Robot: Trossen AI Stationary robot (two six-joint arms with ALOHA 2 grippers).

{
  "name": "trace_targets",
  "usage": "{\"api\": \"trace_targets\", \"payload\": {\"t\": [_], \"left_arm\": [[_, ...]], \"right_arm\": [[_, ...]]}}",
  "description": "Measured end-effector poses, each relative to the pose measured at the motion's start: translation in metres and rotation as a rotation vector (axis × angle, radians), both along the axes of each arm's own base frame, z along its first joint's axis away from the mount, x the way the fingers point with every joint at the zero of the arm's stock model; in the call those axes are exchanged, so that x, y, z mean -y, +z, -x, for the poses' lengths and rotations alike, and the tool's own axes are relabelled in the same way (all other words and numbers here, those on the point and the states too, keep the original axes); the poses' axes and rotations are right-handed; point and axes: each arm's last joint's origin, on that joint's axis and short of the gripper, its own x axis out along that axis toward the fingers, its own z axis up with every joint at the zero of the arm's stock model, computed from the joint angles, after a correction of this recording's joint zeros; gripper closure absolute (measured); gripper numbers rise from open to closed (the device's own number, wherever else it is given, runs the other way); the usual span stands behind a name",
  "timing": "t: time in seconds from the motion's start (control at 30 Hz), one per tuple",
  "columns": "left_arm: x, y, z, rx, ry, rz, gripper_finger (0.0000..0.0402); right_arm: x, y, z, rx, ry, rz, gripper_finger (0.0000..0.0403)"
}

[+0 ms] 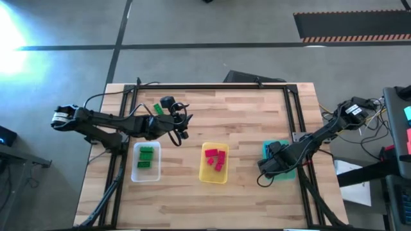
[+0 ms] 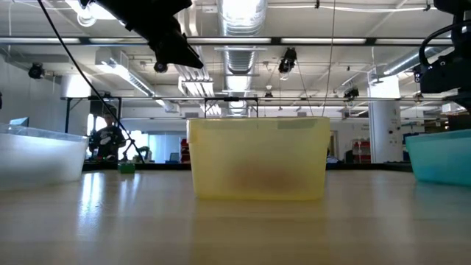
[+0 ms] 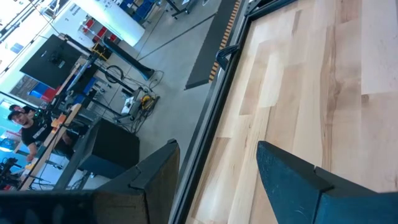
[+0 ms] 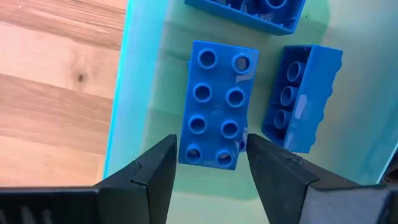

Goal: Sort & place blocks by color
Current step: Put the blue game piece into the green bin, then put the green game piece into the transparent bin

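My right gripper point(image 4: 211, 149) hangs open over the teal tray point(image 4: 140, 93), pointing down. Its fingers stand on either side of the near end of a blue block point(image 4: 214, 99), which lies on top of another blue block with its studs up. Two more blue blocks point(image 4: 298, 99) lie beside it. My left gripper point(image 3: 217, 155) is open and empty above the bare table, between a lone green block point(image 1: 157, 109) lying on the wood and the clear tray point(image 1: 146, 162). That tray holds green blocks. The yellow tray point(image 1: 214, 164) holds red and pink blocks.
The three trays stand in a row across the middle of the table: clear point(image 2: 40, 154), yellow point(image 2: 257, 158) and teal point(image 2: 441, 156). A black frame point(image 1: 212, 86) runs along the table's far and side edges. Bare wood lies toward the near edge. A person stands in the room beyond point(image 3: 28, 121).
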Motion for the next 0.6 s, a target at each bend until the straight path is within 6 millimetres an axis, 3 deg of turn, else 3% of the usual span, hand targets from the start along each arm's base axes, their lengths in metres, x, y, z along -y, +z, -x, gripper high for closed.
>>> {"api": "trace_targets", "payload": {"t": [0.33,0.6], "left_arm": [[0.000,0.000,0.000,0.000,0.000,0.000,0.0204],[0.000,0.000,0.000,0.009,0.004,0.009,0.0204]], "right_arm": [[0.000,0.005,0.003,-0.011,-0.001,-0.050,0.0182],[0.002,0.033,0.004,0.041,0.005,-0.042,0.0183]]}}
